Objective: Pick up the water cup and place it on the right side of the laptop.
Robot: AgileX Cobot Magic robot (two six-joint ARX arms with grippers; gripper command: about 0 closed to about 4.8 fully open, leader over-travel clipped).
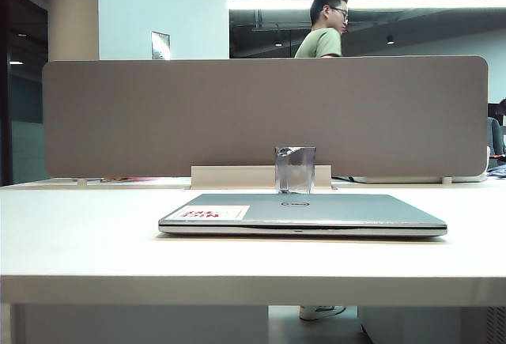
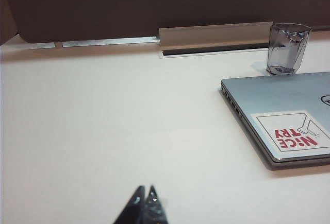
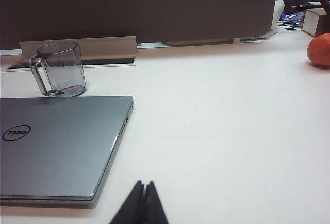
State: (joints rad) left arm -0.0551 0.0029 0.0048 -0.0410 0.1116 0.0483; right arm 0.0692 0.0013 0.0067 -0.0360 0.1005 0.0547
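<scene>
The water cup (image 1: 295, 170) is a small clear, bluish-grey faceted cup standing upright on the white table just behind the laptop (image 1: 300, 213). The laptop is slim, silver-grey and closed, with a Dell logo and a white sticker with red print. In the left wrist view the cup (image 2: 287, 49) stands by the far corner of the laptop (image 2: 278, 105). My left gripper (image 2: 145, 189) is shut and empty, well short of both. The right wrist view shows a thin handle on the cup (image 3: 62, 69), beyond the laptop (image 3: 56, 141). My right gripper (image 3: 144, 184) is shut and empty, well short of the laptop.
A brown divider panel (image 1: 261, 115) runs along the table's back edge, with a beige cable tray (image 1: 237, 176) at its foot behind the cup. An orange round object (image 3: 319, 49) and a small box (image 3: 314, 20) lie far off on the right. A person (image 1: 324, 32) stands behind the panel.
</scene>
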